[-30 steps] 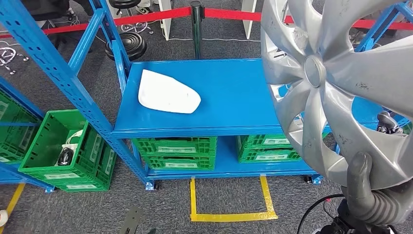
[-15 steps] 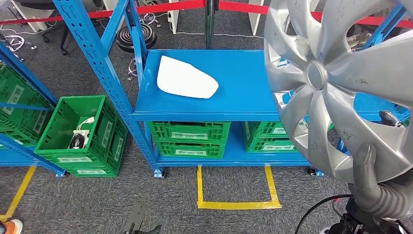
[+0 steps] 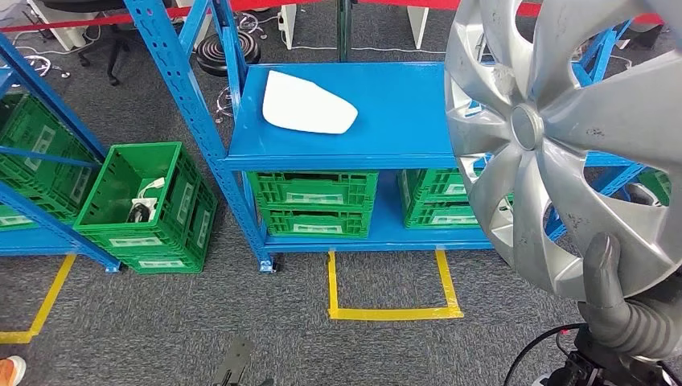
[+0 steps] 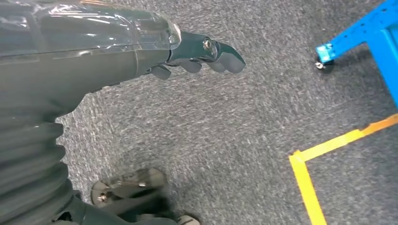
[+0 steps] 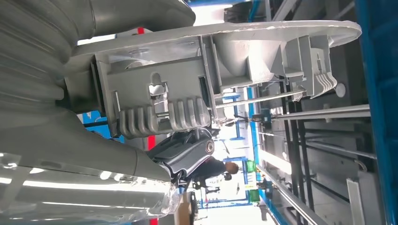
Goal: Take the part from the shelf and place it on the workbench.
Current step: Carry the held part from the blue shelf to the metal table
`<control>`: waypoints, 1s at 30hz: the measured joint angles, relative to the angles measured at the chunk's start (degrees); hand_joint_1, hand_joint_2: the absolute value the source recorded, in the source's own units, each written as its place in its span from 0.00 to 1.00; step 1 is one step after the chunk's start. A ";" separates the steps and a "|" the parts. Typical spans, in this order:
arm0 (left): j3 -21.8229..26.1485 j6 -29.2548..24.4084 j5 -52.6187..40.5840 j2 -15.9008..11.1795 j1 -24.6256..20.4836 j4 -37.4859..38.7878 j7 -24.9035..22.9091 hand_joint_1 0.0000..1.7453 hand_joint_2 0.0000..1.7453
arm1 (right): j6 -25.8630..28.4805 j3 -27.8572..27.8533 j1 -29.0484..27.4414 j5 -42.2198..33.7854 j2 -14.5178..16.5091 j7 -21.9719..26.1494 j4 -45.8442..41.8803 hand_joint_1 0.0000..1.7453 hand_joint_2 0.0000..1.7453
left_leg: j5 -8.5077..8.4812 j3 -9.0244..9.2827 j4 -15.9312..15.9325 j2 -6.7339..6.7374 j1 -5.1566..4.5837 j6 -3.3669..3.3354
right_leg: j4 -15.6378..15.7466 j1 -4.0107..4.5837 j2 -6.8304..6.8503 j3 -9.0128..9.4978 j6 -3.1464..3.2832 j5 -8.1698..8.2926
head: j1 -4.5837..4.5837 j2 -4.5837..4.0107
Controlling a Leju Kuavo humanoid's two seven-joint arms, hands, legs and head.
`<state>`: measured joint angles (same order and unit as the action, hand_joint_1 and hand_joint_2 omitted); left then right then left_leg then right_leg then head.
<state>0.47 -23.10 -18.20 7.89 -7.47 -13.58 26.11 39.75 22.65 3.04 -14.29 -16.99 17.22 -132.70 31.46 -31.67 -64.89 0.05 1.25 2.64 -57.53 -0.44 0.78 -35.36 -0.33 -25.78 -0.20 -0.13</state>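
On the right of the head view, the large silver plastic hubcap (image 3: 563, 137) stands upright, close to the camera, gripped at its lower rim by the right hand (image 3: 607, 277), thumb pressed on the front face. It hides the right end of the blue metal workbench top (image 3: 378, 121) and part of the shelf below. A white curved plastic cover (image 3: 307, 103) lies on the far left part of that top. Green plastic crates (image 3: 315, 201) sit on the lower shelf, with another green crate (image 3: 141, 209) on the floor to the left, under blue shelf uprights (image 3: 189, 88). Yellow floor tape (image 3: 394, 310) marks a square near the bench. Left hand (image 4: 187, 54) hangs over grey carpet (image 4: 225, 131), fingers loosely spread, holding nothing.
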 joint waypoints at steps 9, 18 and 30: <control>-0.63 0.13 1.74 0.16 0.00 0.07 -0.46 0.00 1.00 | 0.01 0.46 1.59 2.09 -0.21 -1.77 0.13 1.00 1.00 | -0.81 0.52 6.47 -0.06 -0.54 -4.18 | -10.92 -0.48 -0.24 -3.36 -2.55 -8.68 | 0.69 -0.01; -0.82 -0.40 1.73 0.14 0.54 0.29 -1.78 0.00 1.00 | 0.01 1.50 2.38 4.01 -0.26 -2.77 0.01 1.00 1.00 | -6.10 -4.94 6.44 0.51 -1.92 -3.55 | 1.86 1.18 -0.84 9.88 0.91 -6.63 | 0.80 0.00; -2.38 -4.95 0.45 -0.08 0.61 0.31 -1.45 0.00 1.00 | 0.01 1.92 2.76 4.15 -0.13 -3.08 0.02 1.00 1.00 | -0.18 -1.17 -2.12 -0.07 -1.18 -1.13 | 1.48 0.67 0.24 0.77 0.89 0.39 | -0.17 0.00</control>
<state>-1.91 -28.04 -17.74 7.81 -6.86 -13.28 24.66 39.76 24.57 5.80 -10.14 -17.12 14.14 -132.68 31.28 -32.84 -67.01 -0.02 0.08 1.51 -56.05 0.23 1.02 -34.59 0.57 -25.39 -0.37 -0.13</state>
